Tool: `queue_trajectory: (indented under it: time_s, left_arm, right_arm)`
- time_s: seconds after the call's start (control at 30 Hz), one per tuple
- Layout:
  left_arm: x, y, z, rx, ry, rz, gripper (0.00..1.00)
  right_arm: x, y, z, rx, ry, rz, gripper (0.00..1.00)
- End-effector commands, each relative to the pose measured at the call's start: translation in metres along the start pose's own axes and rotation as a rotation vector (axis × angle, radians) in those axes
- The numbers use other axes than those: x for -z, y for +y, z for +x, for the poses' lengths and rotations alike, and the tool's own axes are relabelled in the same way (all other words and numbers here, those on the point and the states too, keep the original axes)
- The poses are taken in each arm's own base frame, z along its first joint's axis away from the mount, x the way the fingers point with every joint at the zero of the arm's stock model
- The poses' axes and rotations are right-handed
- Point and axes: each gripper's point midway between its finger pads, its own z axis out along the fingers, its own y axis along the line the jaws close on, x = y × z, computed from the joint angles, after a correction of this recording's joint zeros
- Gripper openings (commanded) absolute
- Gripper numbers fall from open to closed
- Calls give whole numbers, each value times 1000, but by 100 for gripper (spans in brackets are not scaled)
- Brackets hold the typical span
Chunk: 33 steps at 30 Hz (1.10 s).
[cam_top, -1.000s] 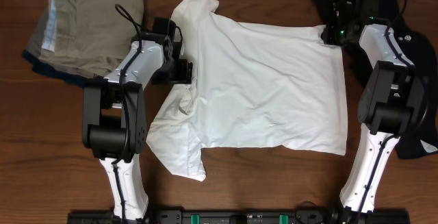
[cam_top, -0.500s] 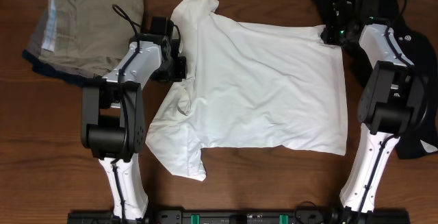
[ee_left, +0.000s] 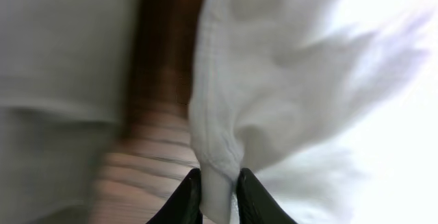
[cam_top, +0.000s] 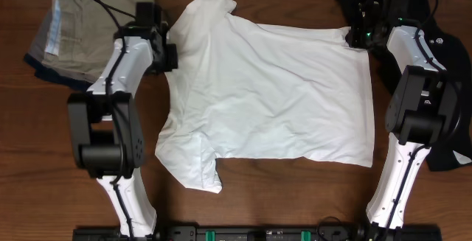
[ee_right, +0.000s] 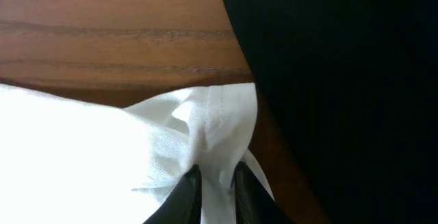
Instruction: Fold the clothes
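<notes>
Folded khaki clothes (cam_top: 96, 20) lie at the far left. The left hand (cam_top: 169, 55) is closed, pinching the left edge of the white T-shirt (cam_top: 273, 93). The shirt lies spread flat mid-counter (cam_top: 280, 197), with bare wood along its near edge. The right hand (cam_top: 355, 35) pinches the shirt's far right corner, beside a black garment (cam_top: 446, 49).

The left tool (cam_top: 169, 55) has swung up and outward toward the folded khaki clothes (cam_top: 96, 20), dragging the pinched edge of the white T-shirt (cam_top: 273, 93) with it. The bunched fold that lay just below the tool has pulled flat.
</notes>
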Motion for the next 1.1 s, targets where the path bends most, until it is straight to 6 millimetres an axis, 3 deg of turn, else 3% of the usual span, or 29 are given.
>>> queue_trajectory:
  time_s: [0.0, 0.13, 0.17, 0.2, 0.3, 0.33, 0.47, 0.53, 0.67, 0.87, 1.07]
  left_arm:
    - [18, 18, -22, -30, -80, -74, 20]
    - [20, 33, -37, -24, -141, -139, 21]
    - [22, 38, -42, -17, -161, -158, 27]
    - [23, 42, -46, -10, -178, -176, 38]
    - [25, 52, -51, 9, -198, -196, 97]
    - [26, 55, -52, 22, -200, -196, 98]
    - [42, 62, -48, 72, -189, -190, 98]
    - [61, 60, -45, 94, -192, -171, 98]
    - [108, 41, -31, 83, -187, -52, 98]
    - [176, 26, 15, 96, -130, 47, 98]
    - [202, 24, 67, 162, 2, 42, 98]
  right_arm:
    - [-5, -10, 14, -7, 40, 29, 16]
    - [-5, -10, 14, -8, 42, 28, 17]
    - [-5, -10, 14, -8, 43, 28, 17]
    - [-5, -10, 15, -8, 45, 28, 16]
    - [-5, -9, 17, -11, 52, 23, 9]
    - [-4, -6, 16, -10, 50, 7, 10]
    - [18, 6, 4, -2, 25, -17, 34]
    - [44, 17, -10, 11, -9, -20, 46]
    - [109, 41, -19, -20, -19, -23, 54]
    - [207, 79, 13, -92, 64, -22, 56]
    - [263, 108, 62, -84, 180, 29, 58]
